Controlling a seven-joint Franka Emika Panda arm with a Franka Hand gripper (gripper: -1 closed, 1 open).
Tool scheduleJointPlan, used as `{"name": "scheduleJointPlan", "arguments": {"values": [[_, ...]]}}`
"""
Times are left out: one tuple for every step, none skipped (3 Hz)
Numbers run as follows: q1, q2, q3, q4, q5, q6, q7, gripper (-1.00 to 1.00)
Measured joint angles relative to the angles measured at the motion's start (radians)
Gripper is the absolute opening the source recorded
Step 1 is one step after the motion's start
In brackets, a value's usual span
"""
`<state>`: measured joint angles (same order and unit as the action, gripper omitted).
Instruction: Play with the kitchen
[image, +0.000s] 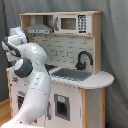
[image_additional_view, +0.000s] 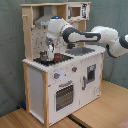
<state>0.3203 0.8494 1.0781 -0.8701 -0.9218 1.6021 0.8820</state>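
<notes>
The gripper (image_additional_view: 50, 50) hangs right over the stovetop (image_additional_view: 51, 59) of the toy kitchen (image_additional_view: 65, 85); the faucet (image: 83, 59) sits well off to its side. Honestly can't tell if the closed jaws are holding anything.

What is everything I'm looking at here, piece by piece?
Toy kitchen: one, white and light wood, standing on a wooden floor before a grey curtain.
Stovetop: one, black with red, at the second exterior view's left end of the counter.
Sink: one, grey, set in the counter.
Faucet: one, black, behind the sink.
Microwave: one, white with dark window, on the top shelf.
Hood: one, grey, above the stove.
Oven door: one, white with window, below the knobs.
Robot arm: one, white, reaching over the counter.
Gripper: one, mostly white, just above the stovetop.
</notes>
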Motion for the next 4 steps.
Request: {"name": "scheduleJointPlan", "arguments": {"values": [[0.001,-0.001,0.001,0.002,0.0,-0.001,-0.001,1.0],[0.034,-0.054,0.004,0.041,-0.008,-0.063,-0.031,1.0],[0.052,-0.108,0.008,0.041,-0.012,-0.141,-0.062,1.0],[0.078,-0.152,0.026,0.041,-0.014,-0.241,-0.069,1.0]]}}
